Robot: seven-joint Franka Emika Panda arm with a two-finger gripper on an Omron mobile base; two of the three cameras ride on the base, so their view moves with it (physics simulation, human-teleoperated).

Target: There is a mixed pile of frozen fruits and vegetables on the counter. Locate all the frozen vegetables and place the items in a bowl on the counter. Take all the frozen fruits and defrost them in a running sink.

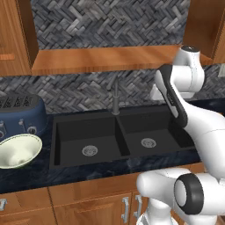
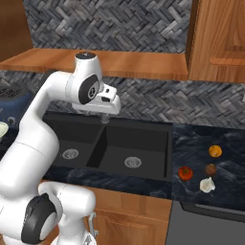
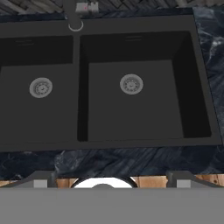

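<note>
In the left base view, the matte black double-basin sink [image 1: 121,136] is set into the dark marbled tabletop [image 1: 26,173], with the slim grey faucet [image 1: 115,97] standing upright at its back edge between the two basins. The bowl [image 1: 18,150] is seen tilted at the left edge of the tabletop, just in front of a dark blue toaster [image 1: 21,115].

In the right base view, the tool [image 2: 104,117] is held above the sink [image 2: 112,148], near the divider between the basins, though its fingers are too small there to be judged. On the tabletop [image 2: 210,143] right of the sink, a bright orange fruit [image 2: 215,151] lies toward the back. Nearer the front edge, a red-orange tomato [image 2: 185,172], a small dark brown item [image 2: 211,169] and a pale garlic bulb [image 2: 206,184] are grouped close together.

In the hand view, both basins and their round metal drains [image 3: 131,84] are looked down upon. The two finger tips [image 3: 40,180] are seen spread wide apart, with nothing between them.
</note>
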